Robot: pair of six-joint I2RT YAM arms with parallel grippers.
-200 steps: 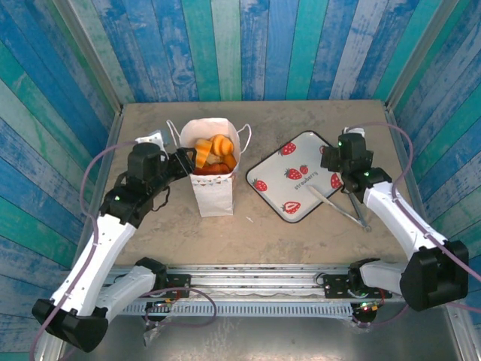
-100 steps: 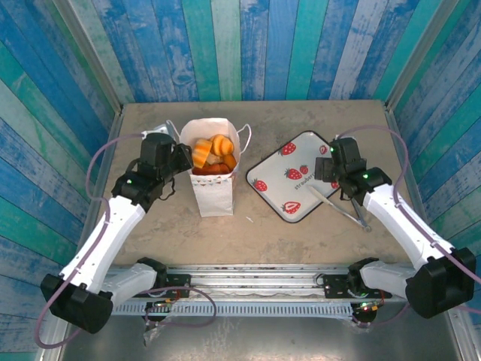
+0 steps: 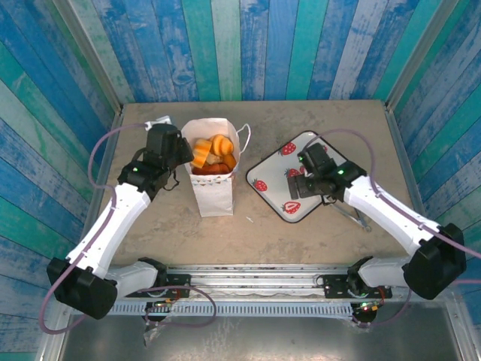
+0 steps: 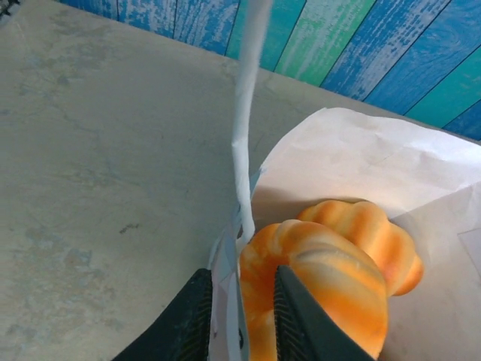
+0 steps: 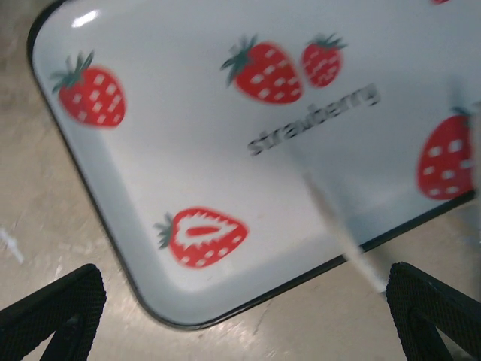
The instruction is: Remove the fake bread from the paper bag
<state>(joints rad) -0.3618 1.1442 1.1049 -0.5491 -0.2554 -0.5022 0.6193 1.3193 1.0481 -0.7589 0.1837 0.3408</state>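
The left hand [image 4: 243, 280] sits at the rim of the paper bag [image 3: 214, 192]. One dark finger [image 4: 188, 320] is outside the thin white wall and the other is inside it. The two are drawn close with the paper edge between them; whether they already pinch it I cannot tell.

Just beyond the inner finger, touching it or nearly so, lies the fake bread [image 4: 323, 278]. These are glossy, ribbed, orange-gold rolls heaped in the bag's open mouth, and their tops sit below the rim. A flat white cord handle [image 4: 244, 113] rises straight up ahead of the fingertips. On the outer finger's side the worktop [image 4: 90, 150] is bare, a matte, mottled beige, and it runs open to the blue and teal plank wall [image 3: 240, 45].

The right hand [image 5: 244, 282] is spread wide, its two black fingertips far apart with nothing between them. It hovers above the near rounded corner of a tray [image 5: 188, 113], which is smooth, white, square, printed with red strawberries and edged by a thin dark rim. A slim grey utensil [image 5: 331, 218], blurred in the wrist view, lies slantwise across that rim, toward the side of one fingertip. Bare worktop shows below the tray's corner, under both fingertips. The bag stands well apart from this hand, off to its side, with open worktop between bag and tray.
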